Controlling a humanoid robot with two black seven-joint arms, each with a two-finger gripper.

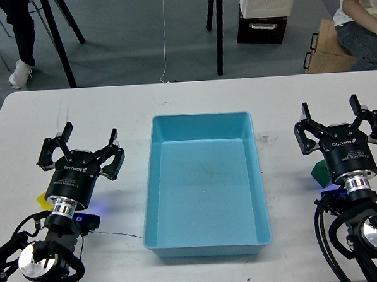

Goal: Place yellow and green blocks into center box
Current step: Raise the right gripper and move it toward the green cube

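The center box is a light blue tray in the middle of the white table, with nothing inside. Only a corner of the yellow block shows at the left, mostly hidden behind my left gripper's body. The green block lies at the right, partly covered by my right gripper's body. My left gripper hovers open above the table left of the tray, nothing between its fingers. My right gripper stands open right of the tray, also holding nothing.
The table's far edge runs along the top. Beyond it are tripod legs, a black case, a cardboard box and seated people. A thin black cable lies on the table near the tray's front left corner.
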